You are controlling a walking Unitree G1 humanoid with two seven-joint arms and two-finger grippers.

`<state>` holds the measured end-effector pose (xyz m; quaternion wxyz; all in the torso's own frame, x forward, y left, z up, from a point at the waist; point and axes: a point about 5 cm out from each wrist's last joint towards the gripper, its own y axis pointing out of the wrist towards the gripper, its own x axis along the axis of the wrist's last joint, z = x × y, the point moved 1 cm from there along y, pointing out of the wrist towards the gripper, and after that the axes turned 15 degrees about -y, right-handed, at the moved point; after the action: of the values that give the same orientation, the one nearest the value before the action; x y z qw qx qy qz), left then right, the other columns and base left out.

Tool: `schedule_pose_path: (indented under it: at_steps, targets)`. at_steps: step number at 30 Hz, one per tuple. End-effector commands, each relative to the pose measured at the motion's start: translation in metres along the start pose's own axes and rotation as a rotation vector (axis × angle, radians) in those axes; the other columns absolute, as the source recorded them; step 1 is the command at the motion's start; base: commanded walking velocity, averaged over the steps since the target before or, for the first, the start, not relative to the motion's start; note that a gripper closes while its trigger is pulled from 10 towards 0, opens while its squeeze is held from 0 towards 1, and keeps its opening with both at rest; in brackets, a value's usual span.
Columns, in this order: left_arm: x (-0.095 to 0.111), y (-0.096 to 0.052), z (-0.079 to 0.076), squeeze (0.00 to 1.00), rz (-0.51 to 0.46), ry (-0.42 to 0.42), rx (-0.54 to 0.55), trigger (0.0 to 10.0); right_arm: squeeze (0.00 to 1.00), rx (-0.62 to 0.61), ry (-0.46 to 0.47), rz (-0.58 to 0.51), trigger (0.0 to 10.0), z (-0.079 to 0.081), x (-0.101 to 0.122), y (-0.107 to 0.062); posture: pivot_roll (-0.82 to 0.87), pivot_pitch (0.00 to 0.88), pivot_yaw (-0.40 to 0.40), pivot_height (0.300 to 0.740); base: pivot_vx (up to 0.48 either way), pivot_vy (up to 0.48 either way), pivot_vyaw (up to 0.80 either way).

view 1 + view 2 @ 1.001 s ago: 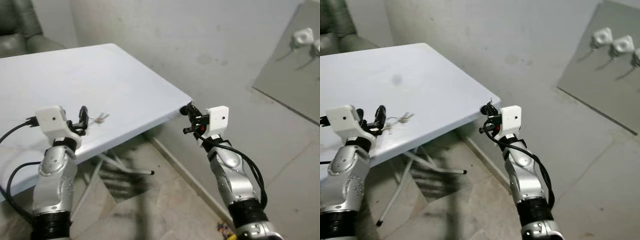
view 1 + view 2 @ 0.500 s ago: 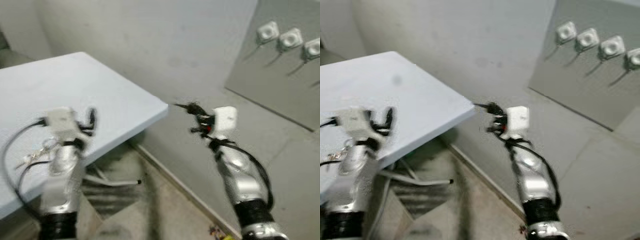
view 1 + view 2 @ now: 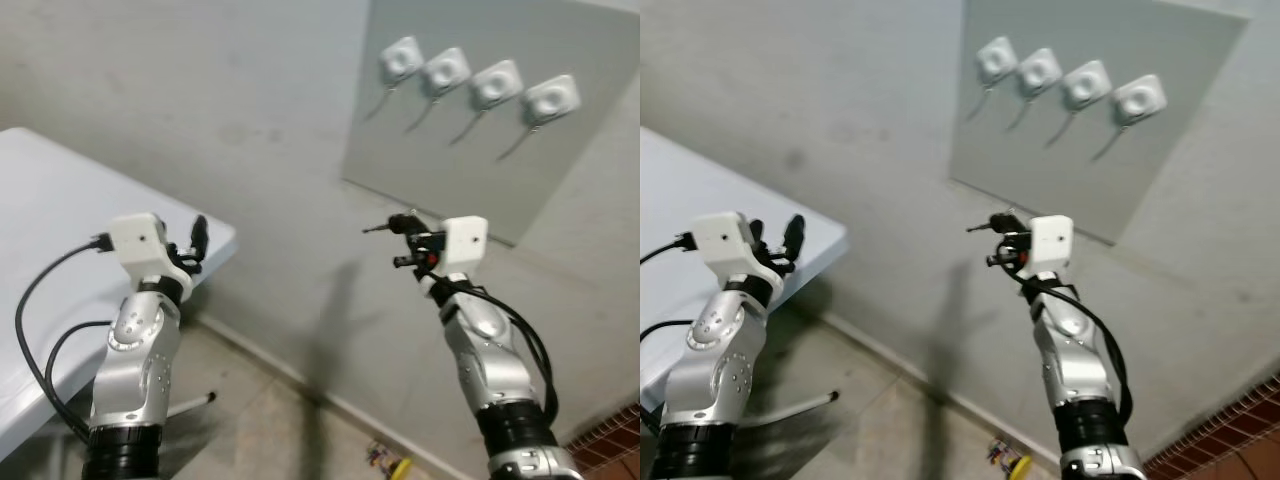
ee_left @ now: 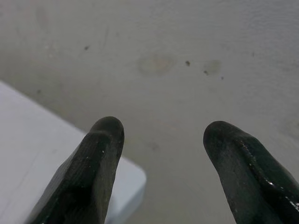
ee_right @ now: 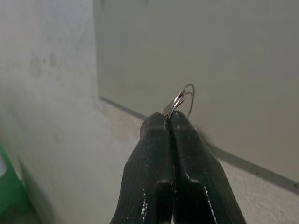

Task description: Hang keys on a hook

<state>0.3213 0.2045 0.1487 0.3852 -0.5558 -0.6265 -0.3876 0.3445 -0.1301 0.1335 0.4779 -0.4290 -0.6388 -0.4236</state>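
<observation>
Four white hooks [image 3: 446, 70] sit in a row on a grey panel [image 3: 470, 160] on the wall ahead, up and to the right. My right gripper [image 3: 393, 227] is raised in front of the wall, below the hooks and short of the panel. It is shut on a thin metal key ring [image 5: 183, 98], which sticks out past the fingertips [image 5: 161, 122]. My left gripper [image 3: 198, 235] is held up at the left, over the corner of the white table [image 3: 40, 230]. Its two fingers [image 4: 105, 140] stand open with nothing between them.
The table's corner juts out at the lower left, with a metal leg [image 3: 190, 403] under it. A small yellow and green object [image 3: 385, 462] lies on the floor by the wall. Red brick [image 3: 610, 440] shows at the lower right.
The camera has swung to the right: the table has slid off to the left and the hook panel has come into full view. Both arms have moved too.
</observation>
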Motion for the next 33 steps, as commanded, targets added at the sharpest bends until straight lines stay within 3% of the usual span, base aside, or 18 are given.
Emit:
schedule_pose_path:
  at_steps: [1, 9, 13, 21, 24, 33]
  targets:
    - [0.004, 0.001, -0.002, 0.0, -0.032, -0.008, 0.005, 10.0, 0.0, 0.016, -0.022, -0.039, 10.0, 0.003, 0.01, 0.004, -0.08, 0.0, -0.052, 0.74, 0.0, 0.0, 0.0]
    - [0.003, 0.0, -0.008, 0.0, -0.033, -0.014, -0.016, 10.0, 0.0, 0.032, -0.028, -0.036, 10.0, 0.005, 0.01, 0.003, -0.08, 0.0, -0.055, 0.74, 0.0, 0.0, 0.0]
    - [0.004, -0.001, -0.019, 0.0, -0.047, -0.02, -0.074, 10.0, 0.0, 0.04, -0.023, -0.046, 10.0, 0.006, 0.012, 0.002, -0.08, 0.0, -0.056, 0.74, 0.0, 0.0, 0.0]
    - [0.009, 0.001, -0.065, 0.0, -0.032, 0.064, -0.293, 10.0, 0.0, 0.106, -0.006, -0.11, 10.0, 0.013, 0.027, 0.008, -0.09, 0.0, -0.055, 0.74, 0.0, 0.0, 0.0]
    - [0.012, 0.002, -0.074, 0.0, -0.035, 0.075, -0.337, 10.0, 0.0, 0.125, -0.01, -0.124, 10.0, 0.014, 0.031, 0.011, -0.09, 0.0, -0.054, 0.74, 0.0, 0.0, 0.0]
    - [0.019, 0.003, -0.084, 0.0, -0.042, 0.055, -0.384, 10.0, 0.0, 0.185, -0.02, -0.169, 10.0, 0.019, 0.046, 0.023, -0.08, 0.0, -0.055, 0.74, 0.0, 0.0, 0.0]
